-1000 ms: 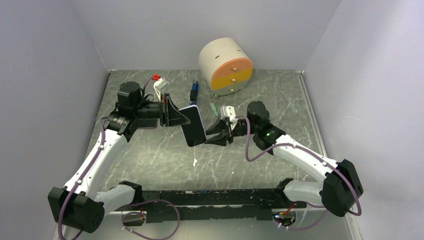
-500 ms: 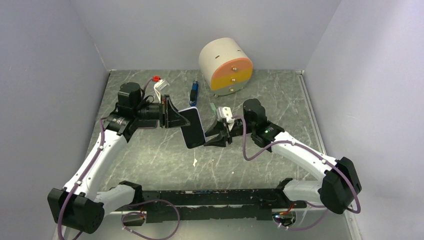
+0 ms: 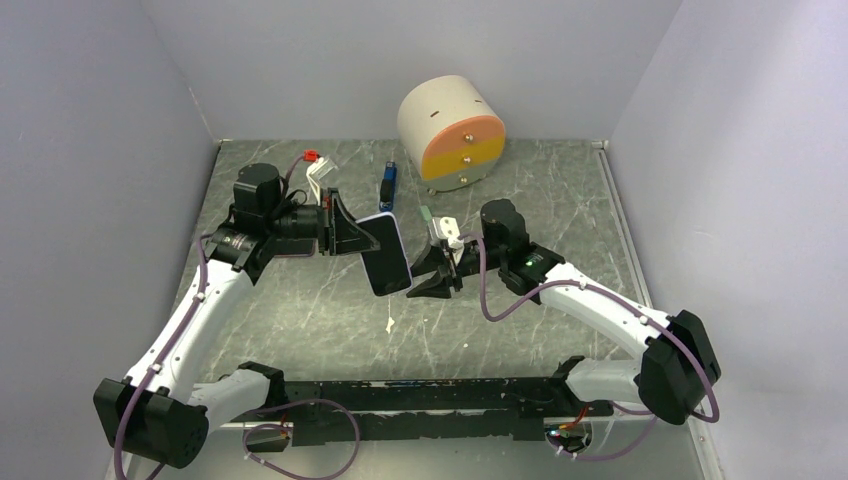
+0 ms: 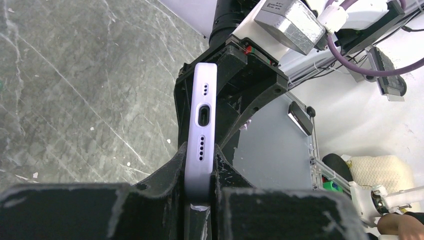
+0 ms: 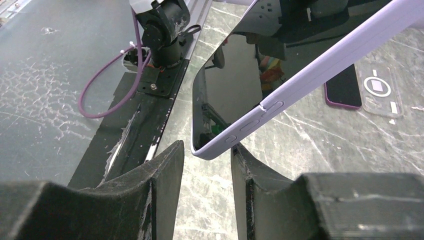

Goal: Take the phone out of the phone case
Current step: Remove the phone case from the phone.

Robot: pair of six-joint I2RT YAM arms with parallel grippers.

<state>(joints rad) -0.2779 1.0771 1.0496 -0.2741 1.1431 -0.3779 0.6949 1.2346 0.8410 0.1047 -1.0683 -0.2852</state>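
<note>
A phone with a dark screen sits in a lilac case (image 3: 387, 254) and is held in the air over the table's middle. My left gripper (image 3: 352, 236) is shut on the case's bottom end; the left wrist view shows the case edge (image 4: 203, 125) with its port pinched between the fingers. My right gripper (image 3: 425, 272) is open. In the right wrist view its fingertips (image 5: 206, 150) straddle the lower corner of the case (image 5: 300, 80), and the right finger (image 5: 240, 156) touches the case's side by the buttons.
A cream drum with an orange and yellow face (image 3: 452, 132) stands at the back. A blue item (image 3: 387, 186), a red and white connector (image 3: 315, 165) and a small white scrap (image 3: 389, 322) lie on the marble top. Another phone (image 5: 343, 86) and a clear case (image 5: 380, 90) lie on the table.
My right gripper has barely moved, and its open fingers still stand around the case's lower corner. The left gripper and the phone have stayed in place.
</note>
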